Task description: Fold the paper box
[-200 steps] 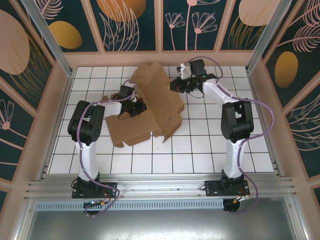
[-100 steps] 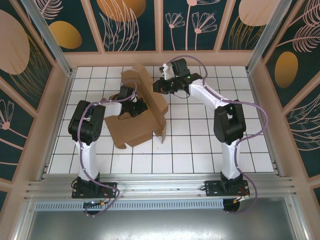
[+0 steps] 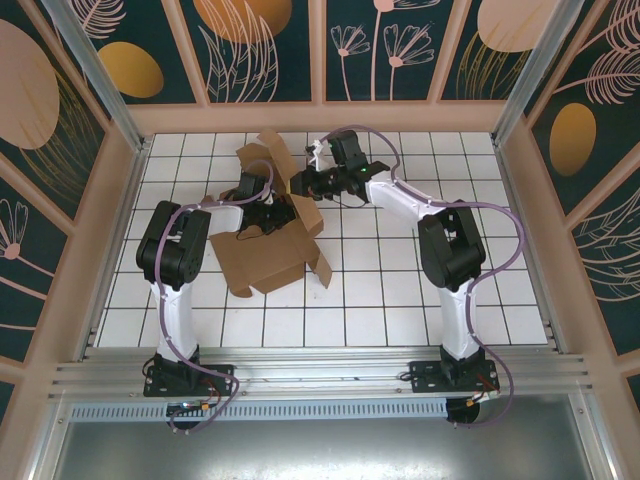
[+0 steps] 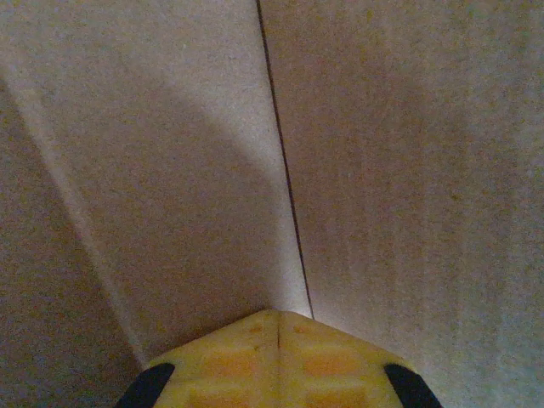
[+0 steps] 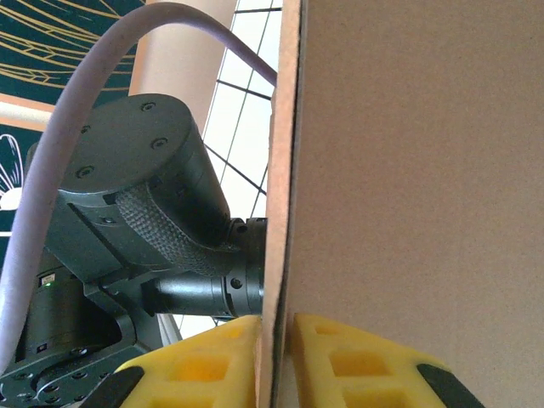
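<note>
Item: the paper box (image 3: 262,258), brown corrugated card, partly formed. I find it left of centre on the white-tiled worktop (image 3: 420,290), in front of the left arm, its base panel lying flat.

Condition: I judge the task roughly midway. The right and far walls are lifted and a loose flap juts out at the near right corner. The far flaps stand crumpled and unseated. As far as I can see, no tab is tucked and no lid is closed. Left to do, by my reading: seat the walls, lock the tabs and bring the cover over.

Left hand (image 3: 272,213): inside the box, over the far part of the base. On its wrist camera the fingertips (image 4: 255,327) meet with nothing between them, pressed against bare card (image 4: 382,170) beside a crease. Closed, holding nothing.

Right hand (image 3: 305,185): at the far right wall, reaching in from the right. On its wrist camera the yellow fingers (image 5: 204,348) stand narrowly either side of an upright panel edge (image 5: 408,170). Whether they grip it, or how firmly, I cannot tell.
</note>
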Available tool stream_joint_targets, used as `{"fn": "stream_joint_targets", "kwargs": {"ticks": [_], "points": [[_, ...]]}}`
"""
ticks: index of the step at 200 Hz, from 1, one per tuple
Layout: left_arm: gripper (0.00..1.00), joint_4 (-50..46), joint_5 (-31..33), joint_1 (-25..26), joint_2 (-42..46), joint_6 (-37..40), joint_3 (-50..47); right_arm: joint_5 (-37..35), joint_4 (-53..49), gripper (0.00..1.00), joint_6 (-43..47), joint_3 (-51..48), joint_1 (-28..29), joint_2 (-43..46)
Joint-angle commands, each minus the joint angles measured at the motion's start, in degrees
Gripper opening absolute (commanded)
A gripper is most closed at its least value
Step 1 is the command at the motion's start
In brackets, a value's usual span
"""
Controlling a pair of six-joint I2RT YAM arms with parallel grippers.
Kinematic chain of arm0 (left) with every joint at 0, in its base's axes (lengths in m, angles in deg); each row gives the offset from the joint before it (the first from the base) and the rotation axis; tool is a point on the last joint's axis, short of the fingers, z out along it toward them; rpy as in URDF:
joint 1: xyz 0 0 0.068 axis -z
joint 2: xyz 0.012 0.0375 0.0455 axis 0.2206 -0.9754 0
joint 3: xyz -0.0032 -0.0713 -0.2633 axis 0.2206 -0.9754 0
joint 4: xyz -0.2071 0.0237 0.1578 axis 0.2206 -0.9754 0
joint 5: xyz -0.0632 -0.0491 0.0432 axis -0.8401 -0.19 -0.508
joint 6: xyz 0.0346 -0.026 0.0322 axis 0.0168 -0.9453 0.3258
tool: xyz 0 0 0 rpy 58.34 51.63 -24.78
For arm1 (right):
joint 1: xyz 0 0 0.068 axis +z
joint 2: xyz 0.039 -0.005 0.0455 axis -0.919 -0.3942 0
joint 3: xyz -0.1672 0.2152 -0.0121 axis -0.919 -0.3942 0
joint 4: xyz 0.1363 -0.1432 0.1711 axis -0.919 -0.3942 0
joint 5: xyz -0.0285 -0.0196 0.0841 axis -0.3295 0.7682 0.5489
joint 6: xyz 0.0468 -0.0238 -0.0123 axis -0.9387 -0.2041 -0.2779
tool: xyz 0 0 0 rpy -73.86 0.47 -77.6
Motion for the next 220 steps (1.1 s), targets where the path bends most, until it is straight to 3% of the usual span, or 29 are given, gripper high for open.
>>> {"fn": "stream_joint_targets", "kwargs": {"ticks": [1,53,101,166,183,220], "points": [[0.00,0.41,-0.26,0.13,0.55,-0.78,-1.40,-0.22,-0.76,0.19,-0.08,-1.69,0.38,-0.89],[0.01,-0.16,0.31,-0.36,2.37,-0.98,-2.07,-4.88,-8.65,0.19,5.90,1.83,-0.74,0.05],[0.01,-0.31,-0.99,-0.37,3.94,-1.22,-1.81,-8.92,-15.15,0.19,12.29,2.92,-7.93,1.62],[0.03,-3.39,-0.28,-0.36,7.40,0.21,-0.57,-4.91,-9.80,0.23,14.69,-6.88,-16.39,0.89],[0.03,-4.10,0.09,-0.39,7.44,0.82,-0.44,-10.87,-8.81,0.31,14.54,-8.81,-17.00,1.74],[0.03,-9.21,4.99,-0.42,8.36,4.91,2.80,-34.65,-7.50,0.41,13.59,-12.22,-16.65,9.01]]}}
